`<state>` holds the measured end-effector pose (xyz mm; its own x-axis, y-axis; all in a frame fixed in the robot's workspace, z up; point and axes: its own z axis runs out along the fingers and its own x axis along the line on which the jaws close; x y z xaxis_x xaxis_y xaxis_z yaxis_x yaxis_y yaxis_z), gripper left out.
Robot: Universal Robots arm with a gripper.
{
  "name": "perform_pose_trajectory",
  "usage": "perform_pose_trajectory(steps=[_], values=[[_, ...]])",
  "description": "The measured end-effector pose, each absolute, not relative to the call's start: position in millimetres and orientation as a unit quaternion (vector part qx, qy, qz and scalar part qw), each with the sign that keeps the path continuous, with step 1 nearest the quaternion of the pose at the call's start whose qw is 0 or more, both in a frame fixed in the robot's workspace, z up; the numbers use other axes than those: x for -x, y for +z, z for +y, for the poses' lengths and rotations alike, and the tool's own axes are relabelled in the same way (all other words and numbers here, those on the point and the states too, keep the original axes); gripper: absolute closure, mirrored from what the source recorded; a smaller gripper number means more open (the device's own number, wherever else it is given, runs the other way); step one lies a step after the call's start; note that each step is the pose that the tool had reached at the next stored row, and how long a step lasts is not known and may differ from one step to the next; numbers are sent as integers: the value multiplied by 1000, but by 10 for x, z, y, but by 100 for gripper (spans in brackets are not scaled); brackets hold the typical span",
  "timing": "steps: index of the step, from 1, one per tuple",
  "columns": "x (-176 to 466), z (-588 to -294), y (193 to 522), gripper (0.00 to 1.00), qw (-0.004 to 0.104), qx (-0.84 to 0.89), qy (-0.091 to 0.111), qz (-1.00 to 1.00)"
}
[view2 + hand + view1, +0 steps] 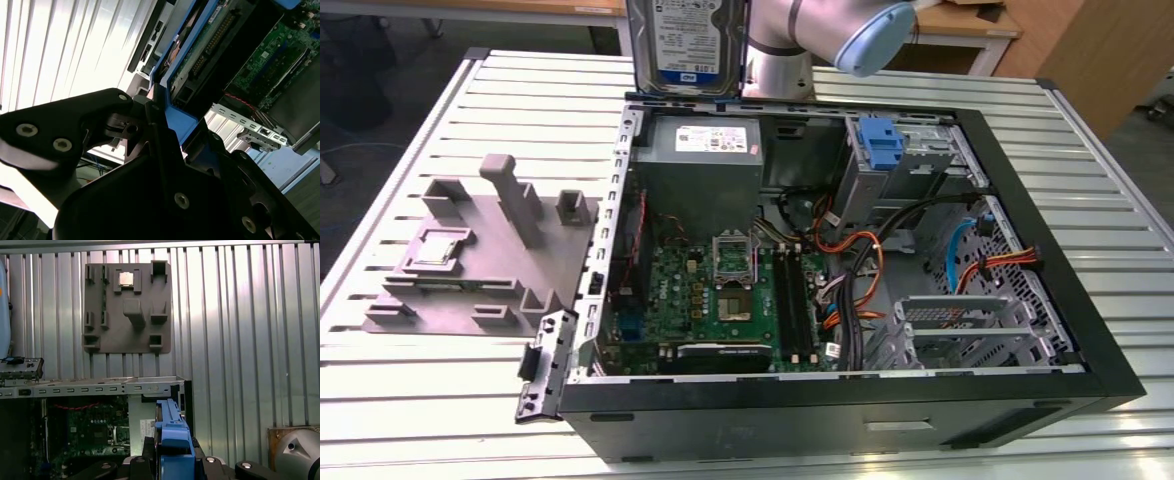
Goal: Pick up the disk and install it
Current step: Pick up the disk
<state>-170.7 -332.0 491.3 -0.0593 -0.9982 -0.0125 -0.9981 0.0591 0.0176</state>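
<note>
Gripper was clamped shut on the disk by its blue bracket, with the drive hanging upright above the back edge of the open PC case. Pickup looked done, so carry stage imo. Installing would need it squared up with a drive bay.

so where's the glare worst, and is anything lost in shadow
Second wrist view: the table is blown out to near white and the gripper in front is almost a black silhouette, though the blue bracket of the disk reads clearly. First wrist view: softer streaks on the slats, computer case interior dim. Exterior view: the most even, with glare on the slats nearest the camera.
</note>
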Motion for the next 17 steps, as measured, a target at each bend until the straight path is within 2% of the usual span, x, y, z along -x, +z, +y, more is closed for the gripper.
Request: perform_pose_trajectory(steps=[17], values=[[1707, -3382, 4914, 64, 2, -686, -11, -728]])
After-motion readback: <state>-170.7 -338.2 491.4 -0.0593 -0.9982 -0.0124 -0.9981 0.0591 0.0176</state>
